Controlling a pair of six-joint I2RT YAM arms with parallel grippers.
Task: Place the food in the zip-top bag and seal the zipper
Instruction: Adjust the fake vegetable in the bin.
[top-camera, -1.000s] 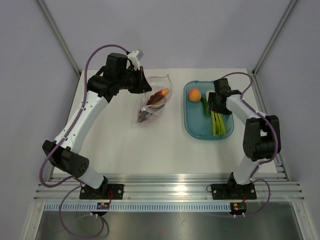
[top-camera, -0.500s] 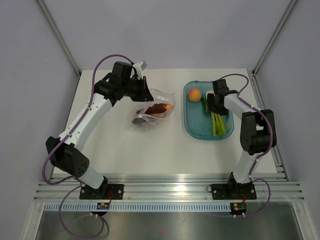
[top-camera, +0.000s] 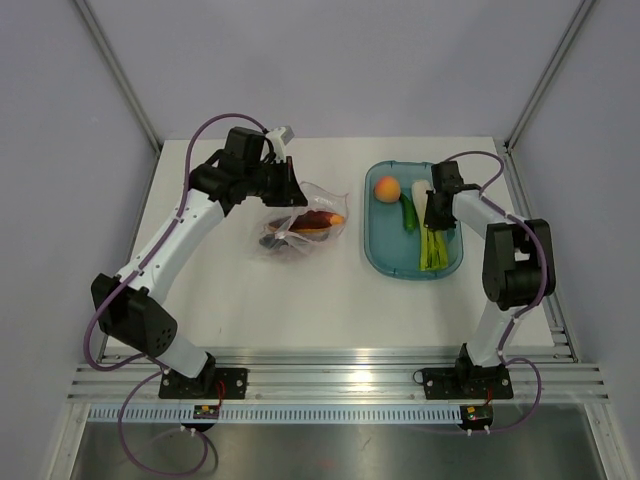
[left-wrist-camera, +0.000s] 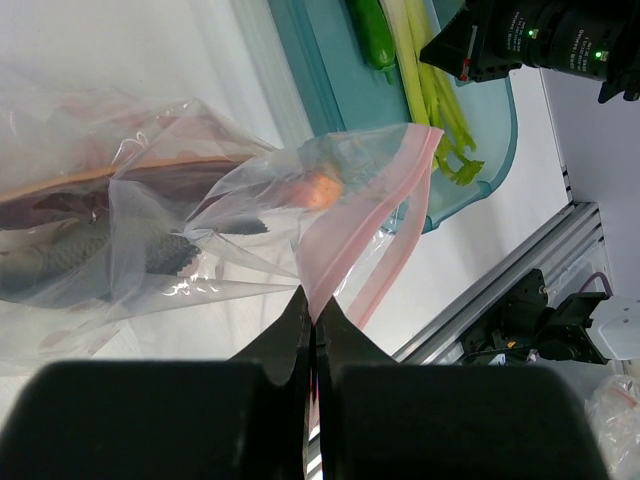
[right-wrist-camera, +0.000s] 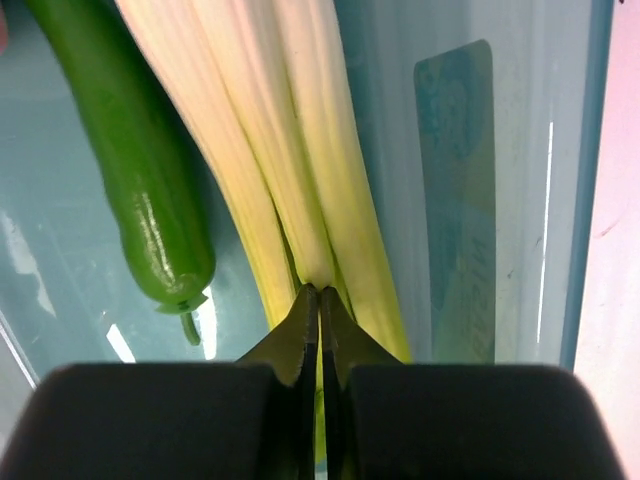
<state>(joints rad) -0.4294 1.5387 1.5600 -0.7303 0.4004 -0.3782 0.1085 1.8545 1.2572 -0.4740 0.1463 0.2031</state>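
Note:
The clear zip-top bag (top-camera: 300, 228) lies left of centre with an orange-and-red wedge (top-camera: 322, 218) and dark pieces inside. My left gripper (top-camera: 290, 190) is shut on the zipper (left-wrist-camera: 370, 210), the pinkish strip pinched between its fingertips (left-wrist-camera: 312, 310). In the teal tray (top-camera: 385, 262) lie a round peach (top-camera: 388, 188), a green chili (top-camera: 408, 212) and light green stalks (top-camera: 430, 250). My right gripper (top-camera: 432, 212) is down in the tray, shut on the stalks (right-wrist-camera: 290, 130), with its tips (right-wrist-camera: 320, 295) closed together on top of them. The chili (right-wrist-camera: 140, 170) lies just left of them.
The tray's side wall (right-wrist-camera: 470, 200) runs close on the right of my right gripper. The right arm's wrist (left-wrist-camera: 520, 40) shows in the left wrist view above the tray (left-wrist-camera: 500, 130). The table's metal rail (top-camera: 340, 360) borders the near side.
My right gripper has shut on the stalks, and the tray has slid slightly to the left. My left gripper has turned the bag a little, still holding its strip.

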